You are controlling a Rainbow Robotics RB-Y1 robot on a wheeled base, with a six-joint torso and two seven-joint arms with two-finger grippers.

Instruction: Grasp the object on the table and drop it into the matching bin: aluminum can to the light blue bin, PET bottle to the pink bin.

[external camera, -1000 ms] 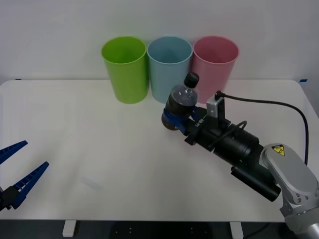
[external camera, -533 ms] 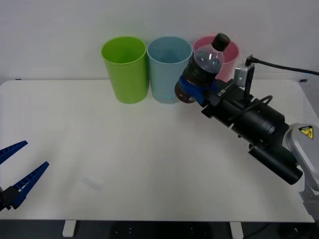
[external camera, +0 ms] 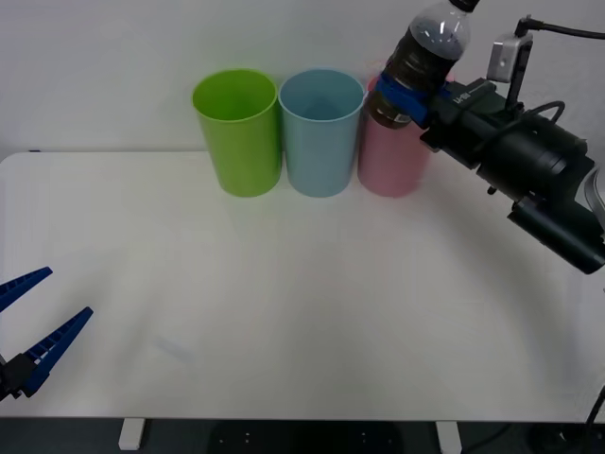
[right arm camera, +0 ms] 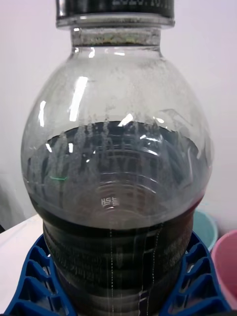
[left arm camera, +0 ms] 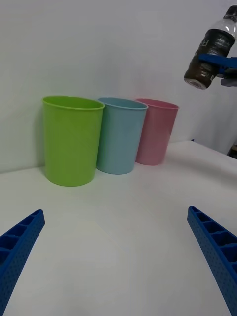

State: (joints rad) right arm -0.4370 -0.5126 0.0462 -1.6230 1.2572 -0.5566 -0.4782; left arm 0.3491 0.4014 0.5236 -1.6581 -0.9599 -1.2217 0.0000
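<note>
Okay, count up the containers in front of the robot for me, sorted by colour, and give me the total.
Lime green bin: 1
Light blue bin: 1
Pink bin: 1
Clear PET bottle with a black cap, held in the right gripper above the pink bin: 1
Total: 4

Probably a lab: bare white table [external camera: 284, 312], plain wall [external camera: 113, 57].
</note>
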